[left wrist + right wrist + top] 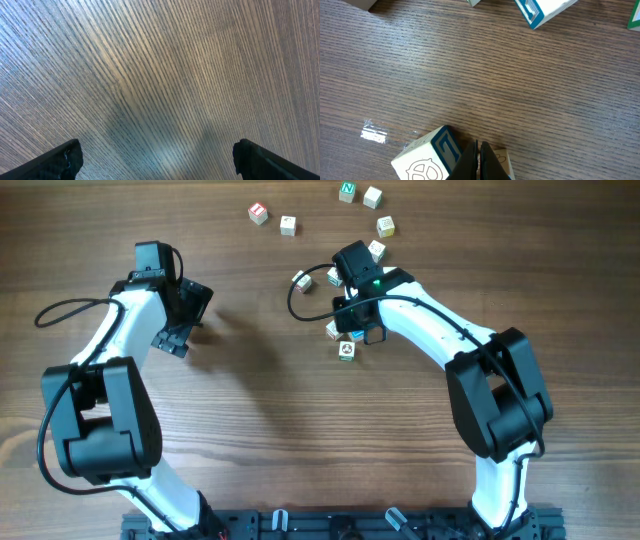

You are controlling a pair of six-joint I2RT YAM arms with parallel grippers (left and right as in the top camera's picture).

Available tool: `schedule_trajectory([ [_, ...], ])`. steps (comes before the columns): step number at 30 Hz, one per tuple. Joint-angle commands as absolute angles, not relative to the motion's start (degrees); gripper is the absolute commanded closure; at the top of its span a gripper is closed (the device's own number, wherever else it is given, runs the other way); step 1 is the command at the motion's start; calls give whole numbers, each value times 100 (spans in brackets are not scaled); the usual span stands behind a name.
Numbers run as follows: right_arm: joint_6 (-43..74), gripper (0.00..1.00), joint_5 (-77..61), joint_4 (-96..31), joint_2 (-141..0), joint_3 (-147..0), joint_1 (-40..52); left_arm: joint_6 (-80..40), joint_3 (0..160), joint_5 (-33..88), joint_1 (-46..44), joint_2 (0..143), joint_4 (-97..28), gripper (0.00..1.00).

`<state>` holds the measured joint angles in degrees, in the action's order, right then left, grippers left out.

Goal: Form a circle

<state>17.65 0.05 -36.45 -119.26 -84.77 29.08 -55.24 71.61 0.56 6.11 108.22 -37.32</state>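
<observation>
Overhead looks straight down on the whole desk, arm bases at 6 o'clock. The left wrist view faces bare wood at close range. The right wrist view hugs the desk; its wheel-marked cube also shows overhead, toward 2 o'clock of centre.

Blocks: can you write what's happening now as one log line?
left gripper: open, over bare table | right gripper: shut, beside blue-letter cube | cubes: scattered, no circle yet

Small pale cubes with red, green or blue faces lie scattered; a loose open curve.
</observation>
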Motion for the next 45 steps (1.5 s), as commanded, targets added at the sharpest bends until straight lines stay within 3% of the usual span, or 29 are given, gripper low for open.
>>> schedule_trajectory([
  [1,1975,95,381,-3605,-12044,-8525,2917,-5579,7179,60,617,10899,-3732,0],
  [6,2762,95,1343,-3680,-11922,-8676,2908,-5579,7179,60,617,10899,-3732,0],
  [11,3039,95,1297,-4053,-11889,-8665,2773,-5579,7179,60,617,10899,-3732,0],
  [27,2290,95,395,-3988,-11889,-8580,2773,-5579,7179,60,617,10899,-3732,0],
  [45,2226,95,287,-3990,-11889,-8580,2773,-5579,7179,60,617,10899,-3732,0],
])
